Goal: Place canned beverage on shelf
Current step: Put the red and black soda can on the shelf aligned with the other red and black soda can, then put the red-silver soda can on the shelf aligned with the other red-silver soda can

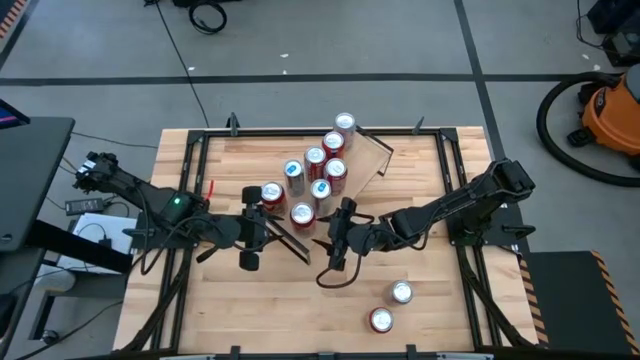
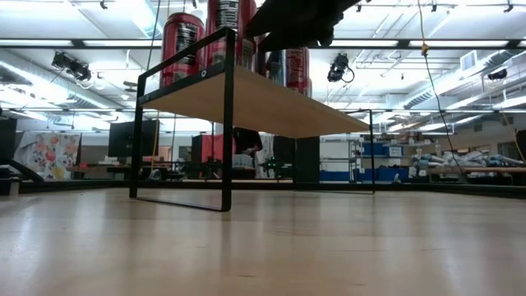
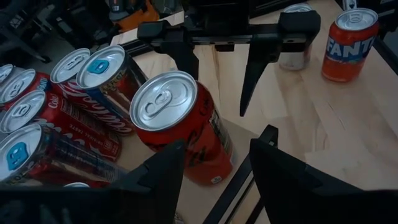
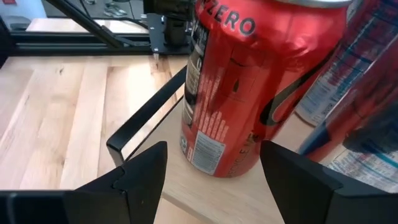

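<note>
- The can (image 3: pixel 180 127), a red one marked "Zero", stands upright on the shelf (image 1: pixel 372 160) at the near end, just inside the black end frame (image 4: pixel 146 115).
- Your shelf runs slantwise across the table (image 1: pixel 420 200) and carries a cluster of other cans (image 1: pixel 318 165) beside this one.
- Your right gripper (image 4: pixel 211 180) sits just before the can, fingers spread wide on either side without touching it.
- Your left gripper (image 3: pixel 214 180) faces the same can from the opposite side, fingers spread too, holding nothing.
- Two more cans (image 1: pixel 391 306) stand on the table near the front edge, well apart from the shelf.
</note>
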`<state>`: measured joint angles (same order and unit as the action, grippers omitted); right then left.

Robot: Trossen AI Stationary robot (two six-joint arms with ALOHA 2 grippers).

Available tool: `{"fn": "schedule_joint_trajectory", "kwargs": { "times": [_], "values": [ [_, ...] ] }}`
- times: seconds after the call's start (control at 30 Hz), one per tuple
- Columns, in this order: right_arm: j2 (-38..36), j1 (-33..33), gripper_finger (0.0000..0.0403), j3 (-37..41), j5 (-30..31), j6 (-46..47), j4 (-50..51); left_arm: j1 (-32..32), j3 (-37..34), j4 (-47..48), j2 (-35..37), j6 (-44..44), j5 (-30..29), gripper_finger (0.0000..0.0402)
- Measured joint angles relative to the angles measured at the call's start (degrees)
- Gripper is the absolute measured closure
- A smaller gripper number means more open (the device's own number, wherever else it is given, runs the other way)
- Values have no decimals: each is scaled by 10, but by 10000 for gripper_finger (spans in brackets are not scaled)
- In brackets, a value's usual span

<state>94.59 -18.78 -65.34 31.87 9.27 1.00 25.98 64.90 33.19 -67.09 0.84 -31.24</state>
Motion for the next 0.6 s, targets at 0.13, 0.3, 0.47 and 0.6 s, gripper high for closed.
{"fn": "schedule_joint_trajectory", "kwargs": {
  "times": [0.13,0.3,0.47,0.6],
  "values": [
    [0,-10,135,0,29,1,17,1,0,0,1,0,0,209],
    [-9,-25,135,0,54,1,28,23,0,-4,22,17,-24,209],
    [-30,-39,135,0,40,31,63,58,0,-1,44,7,-28,209],
    [-54,-51,135,0,-20,98,109,94,0,1,45,-13,41,209]
  ]
}}
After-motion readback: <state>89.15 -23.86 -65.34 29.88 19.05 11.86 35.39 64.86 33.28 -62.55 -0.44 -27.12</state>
